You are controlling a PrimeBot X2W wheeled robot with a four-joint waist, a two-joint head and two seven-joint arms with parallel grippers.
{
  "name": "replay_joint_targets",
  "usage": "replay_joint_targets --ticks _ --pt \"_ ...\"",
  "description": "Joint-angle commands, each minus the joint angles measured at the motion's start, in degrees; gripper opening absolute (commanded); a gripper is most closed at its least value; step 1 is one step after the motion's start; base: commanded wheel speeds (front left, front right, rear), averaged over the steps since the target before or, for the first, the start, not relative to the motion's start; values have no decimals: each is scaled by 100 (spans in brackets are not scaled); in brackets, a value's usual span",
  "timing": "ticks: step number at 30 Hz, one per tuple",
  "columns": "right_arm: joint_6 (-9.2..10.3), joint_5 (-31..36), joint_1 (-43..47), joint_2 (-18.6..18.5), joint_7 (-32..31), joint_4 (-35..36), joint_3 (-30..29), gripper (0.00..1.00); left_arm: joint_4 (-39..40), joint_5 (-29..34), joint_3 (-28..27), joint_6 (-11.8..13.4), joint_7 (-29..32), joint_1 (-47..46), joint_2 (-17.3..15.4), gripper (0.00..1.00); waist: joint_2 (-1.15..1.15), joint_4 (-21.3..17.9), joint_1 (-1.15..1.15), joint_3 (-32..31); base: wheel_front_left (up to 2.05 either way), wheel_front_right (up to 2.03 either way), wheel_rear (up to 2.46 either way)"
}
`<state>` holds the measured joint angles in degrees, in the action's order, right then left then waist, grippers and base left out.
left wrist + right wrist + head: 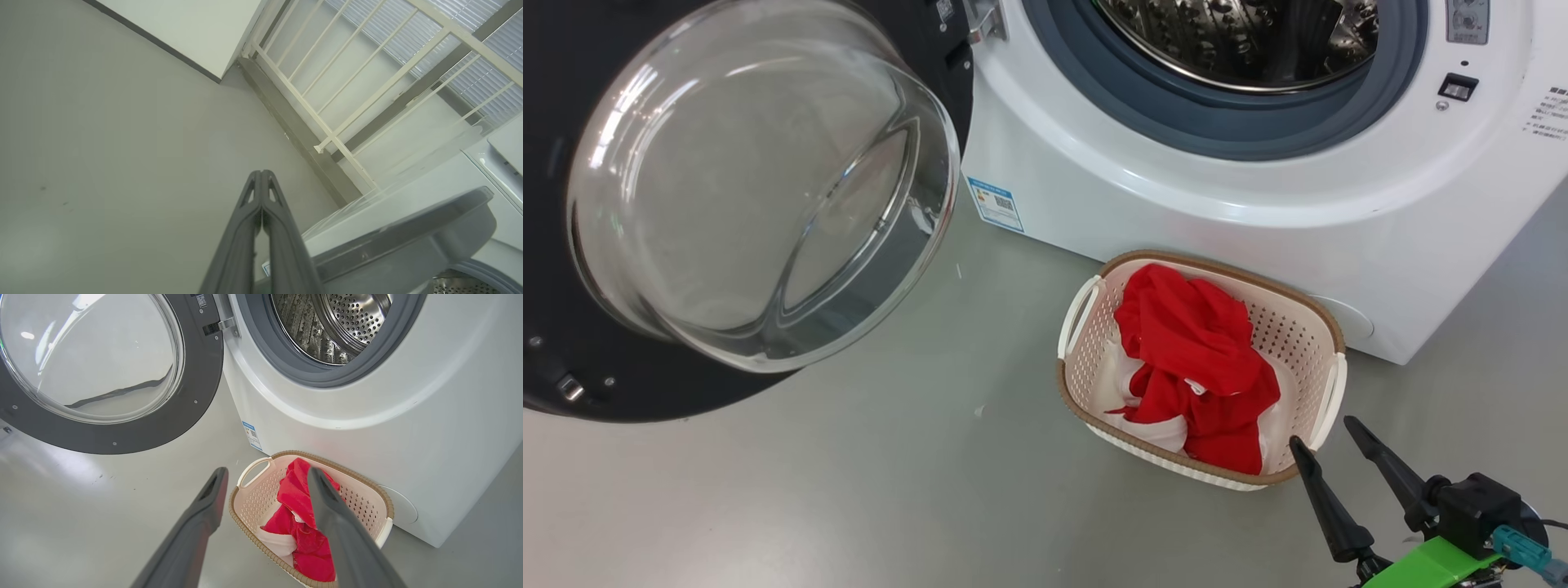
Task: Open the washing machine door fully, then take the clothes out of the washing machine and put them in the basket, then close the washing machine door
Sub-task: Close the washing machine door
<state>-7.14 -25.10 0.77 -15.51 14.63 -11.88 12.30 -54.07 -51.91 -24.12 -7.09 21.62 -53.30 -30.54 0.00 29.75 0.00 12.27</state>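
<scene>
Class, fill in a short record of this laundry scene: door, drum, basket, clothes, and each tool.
washing machine door: swung wide open
drum: steel, no clothes in the part shown
basket: on the floor, before the washing machine
clothes: red and white, heaped in the basket
left tool: shut, empty
right tool: open, empty, near the basket

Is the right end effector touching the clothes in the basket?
Apart. Head view: right end effector open, pale basket wall showing between it and the clothes.
</scene>
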Motion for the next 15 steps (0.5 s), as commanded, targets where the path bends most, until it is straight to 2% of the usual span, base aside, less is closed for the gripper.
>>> replay_joint_targets --ticks 1,6,15 --pt "-35 3 -182 -95 37 156 123 100 48 -56 -11 -37 281 -137 -432 0 0 -6 0 48 0 0 0" --pt "-35 2 -207 -121 37 168 148 100 -65 -187 75 -37 877 -150 -411 0 0 -41 0 95 0 0 0" --pt "-35 -12 -228 -144 37 171 122 100 25 -427 171 -38 1600 -10 -392 0 0 -146 0 67 0 0 0"
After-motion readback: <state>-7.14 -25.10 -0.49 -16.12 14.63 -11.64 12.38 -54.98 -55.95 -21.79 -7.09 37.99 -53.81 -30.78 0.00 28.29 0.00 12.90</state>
